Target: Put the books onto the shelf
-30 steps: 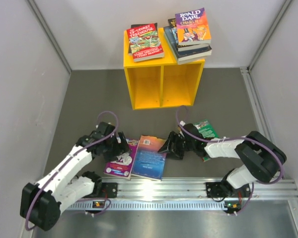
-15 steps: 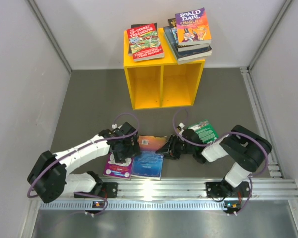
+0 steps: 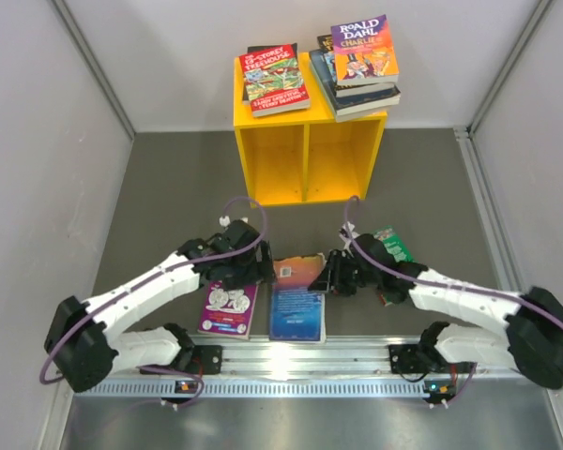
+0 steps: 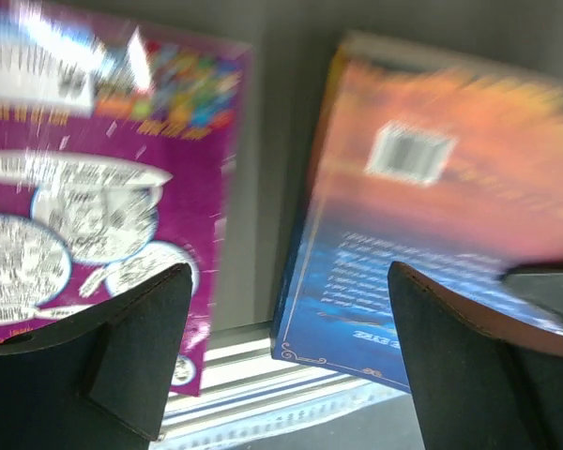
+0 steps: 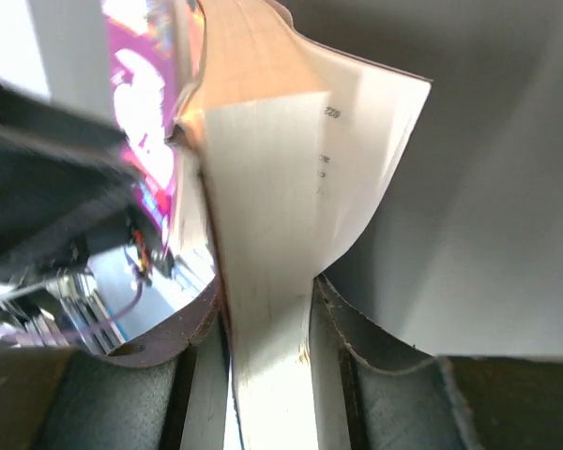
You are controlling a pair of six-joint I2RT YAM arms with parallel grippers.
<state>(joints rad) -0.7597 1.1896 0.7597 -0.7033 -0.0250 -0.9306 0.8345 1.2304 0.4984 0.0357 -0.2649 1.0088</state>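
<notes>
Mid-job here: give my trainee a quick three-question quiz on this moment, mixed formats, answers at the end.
1. True or false: both compartments of the yellow shelf hold books.
2. Multiple choice: the right end effector is closed on A) nothing, B) the blue-and-orange book, C) the shelf.
3. Short answer: is the left end effector, poised above the table, open or shut?

Key:
1. False. The compartments are empty, and the shelved books sit on top.
2. B. Its pages are pinched between the fingers.
3. Open.
</notes>
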